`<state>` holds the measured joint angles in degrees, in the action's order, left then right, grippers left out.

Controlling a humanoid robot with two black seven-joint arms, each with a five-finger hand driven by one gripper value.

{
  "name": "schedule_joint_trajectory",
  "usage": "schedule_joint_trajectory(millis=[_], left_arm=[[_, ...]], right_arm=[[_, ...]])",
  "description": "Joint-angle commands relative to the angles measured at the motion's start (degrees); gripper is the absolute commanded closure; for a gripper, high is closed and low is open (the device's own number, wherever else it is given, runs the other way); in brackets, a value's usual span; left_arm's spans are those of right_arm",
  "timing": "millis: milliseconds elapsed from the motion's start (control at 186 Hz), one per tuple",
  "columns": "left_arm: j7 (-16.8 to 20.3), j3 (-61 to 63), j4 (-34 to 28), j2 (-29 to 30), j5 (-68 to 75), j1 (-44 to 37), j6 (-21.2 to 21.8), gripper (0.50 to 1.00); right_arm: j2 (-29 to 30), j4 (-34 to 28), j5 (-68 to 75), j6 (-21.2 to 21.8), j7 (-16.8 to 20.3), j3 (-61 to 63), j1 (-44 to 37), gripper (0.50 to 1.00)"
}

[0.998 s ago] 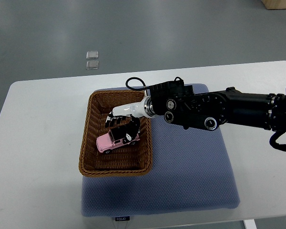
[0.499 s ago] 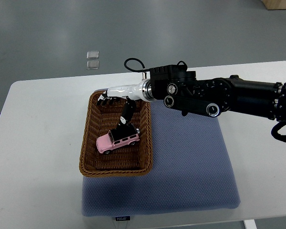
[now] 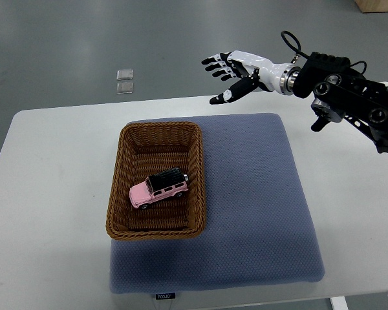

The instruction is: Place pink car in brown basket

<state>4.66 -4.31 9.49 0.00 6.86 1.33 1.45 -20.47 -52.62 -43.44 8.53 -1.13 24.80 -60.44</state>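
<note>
Lying on its wheels inside the brown basket (image 3: 154, 184), the pink car (image 3: 159, 188) sits a little toward the basket's near end, with its nose pointing to the left wall and its black roof facing up. The basket stands on a blue-grey mat (image 3: 246, 206) that covers the middle of the white tabletop (image 3: 52, 194), on the mat's left part. The right hand (image 3: 236, 71) is far from the car, above the far edge of the tabletop, and its fingers (image 3: 215, 62) are spread open and hold nothing; the left arm is not visible. I judge that the task looks already complete, because the car rests fully within the woven walls and nothing touches it. About how the car would handle: it looks like a small, rigid toy, probably light, with a smooth painted body that may be slippery for hard fingertips. Its wheels could let it roll if it is pushed from the front or the back, though the rough weave of the basket floor probably stops this. The best place to take hold, in my opinion, is across the two long sides, at the doors below the roof, where the surfaces are flat and parallel. The basket walls stand close to the car, so the approach should come from above.
</note>
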Motion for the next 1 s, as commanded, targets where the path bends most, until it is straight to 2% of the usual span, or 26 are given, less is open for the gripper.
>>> schedule_joint_trajectory(millis=[0, 182, 306, 408, 553, 730, 993], left_arm=[[0.00, 0.00, 0.00, 0.00, 0.00, -0.01, -0.05, 0.500], [0.00, 0.00, 0.00, 0.00, 0.00, -0.01, -0.05, 0.500], [0.00, 0.00, 0.00, 0.00, 0.00, -0.01, -0.05, 0.500], [0.00, 0.00, 0.00, 0.00, 0.00, -0.01, 0.04, 0.500], [0.00, 0.00, 0.00, 0.00, 0.00, -0.01, 0.04, 0.500], [0.00, 0.00, 0.00, 0.00, 0.00, -0.01, 0.04, 0.500], [0.00, 0.00, 0.00, 0.00, 0.00, -0.01, -0.05, 0.500]], right_arm=[[0.17, 0.06, 2.74, -1.33, -0.72, 9.03, 5.85, 0.601], [3.95, 0.94, 7.40, -3.17, -3.44, 23.54, 14.12, 0.601], [9.57, 4.72, 10.39, -3.70, -6.87, 30.65, 18.16, 0.601], [11.50, 7.97, 13.73, -3.96, -7.84, 34.87, 19.65, 0.601], [13.00, 12.63, 19.36, -4.14, -8.28, 36.02, 19.74, 0.601], [13.79, 16.76, 26.12, -6.60, -12.41, 36.28, 19.22, 0.601], [15.20, 17.73, 26.56, -6.78, -12.76, 36.11, 19.39, 0.595]])
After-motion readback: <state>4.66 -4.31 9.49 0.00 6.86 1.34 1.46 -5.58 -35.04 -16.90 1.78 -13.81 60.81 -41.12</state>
